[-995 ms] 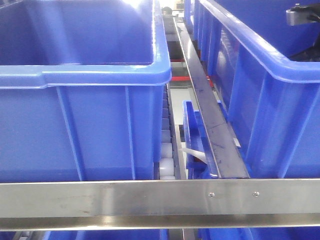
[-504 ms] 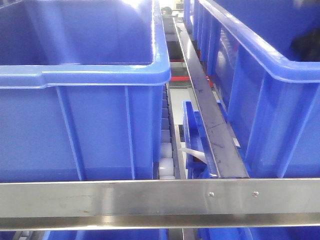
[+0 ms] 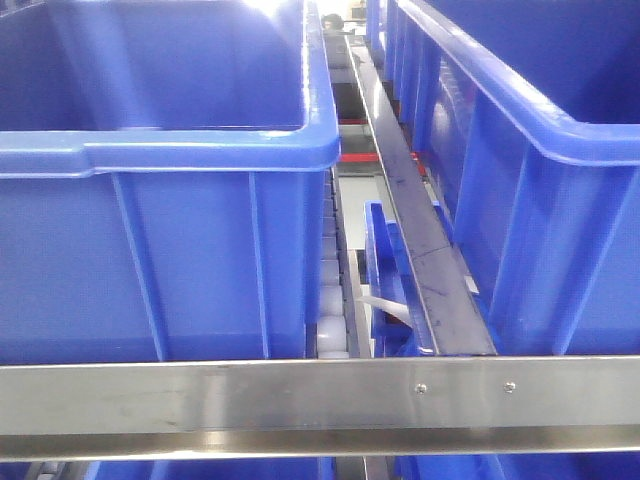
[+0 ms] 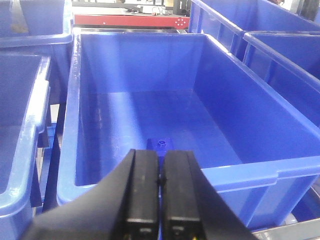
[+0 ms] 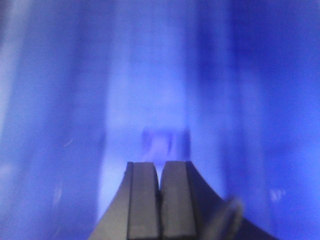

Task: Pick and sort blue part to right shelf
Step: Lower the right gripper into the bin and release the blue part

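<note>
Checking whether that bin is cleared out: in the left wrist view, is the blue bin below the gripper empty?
No, a small blue part lies on the floor of the blue bin.

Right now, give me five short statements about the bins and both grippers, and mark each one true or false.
1. The left gripper is shut, its pads pressed together. True.
2. A small blue part lies on the floor of the blue bin under the left gripper. True.
3. That bin is filled with parts. False: only one small part shows.
4. The right gripper is wide open. False: its pads touch.
5. A red bin fills the front view. False: the bins there are blue.
</note>
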Available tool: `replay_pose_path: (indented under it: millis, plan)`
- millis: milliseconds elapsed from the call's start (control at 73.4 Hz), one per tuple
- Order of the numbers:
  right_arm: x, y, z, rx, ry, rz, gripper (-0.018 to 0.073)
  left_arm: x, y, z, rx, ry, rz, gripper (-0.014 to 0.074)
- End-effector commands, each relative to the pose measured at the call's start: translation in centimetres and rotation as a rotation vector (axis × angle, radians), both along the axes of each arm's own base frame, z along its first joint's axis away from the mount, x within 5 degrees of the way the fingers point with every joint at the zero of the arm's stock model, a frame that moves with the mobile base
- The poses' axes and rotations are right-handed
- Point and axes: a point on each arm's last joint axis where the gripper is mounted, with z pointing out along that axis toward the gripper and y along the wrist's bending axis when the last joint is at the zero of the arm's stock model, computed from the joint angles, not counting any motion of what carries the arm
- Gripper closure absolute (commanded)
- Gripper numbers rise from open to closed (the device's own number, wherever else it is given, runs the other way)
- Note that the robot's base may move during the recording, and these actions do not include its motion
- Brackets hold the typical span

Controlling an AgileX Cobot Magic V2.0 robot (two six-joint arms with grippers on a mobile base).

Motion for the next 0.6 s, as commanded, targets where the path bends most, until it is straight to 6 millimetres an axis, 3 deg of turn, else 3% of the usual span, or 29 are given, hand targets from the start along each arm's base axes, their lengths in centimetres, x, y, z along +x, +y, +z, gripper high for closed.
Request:
replay_pose_path:
  millis: [0,300,463,586]
  plan:
    - [-2.7,-0.2,0.6,0.004,-0.137,0.000,0.0524,-0.1,0.0,1.4,-0.032,-0.079,-0.004,0.0464]
    - [-12.2,-0.6,-4.3,0.014,-0.321,0.001,0.0524,0.0,0.3,1.3,0.016,-0.080,0.025,0.0464]
    - [-16.6,-0.8,-5.1,0.027,-0.503,0.002,0.0524,0.0,0.3,1.2,0.022,-0.076,0.029,0.0464]
    - [-18.7,-0.9,-5.2,0.034,-0.611,0.004,0.0524,0.0,0.3,1.2,0.022,-0.076,0.029,0.0464]
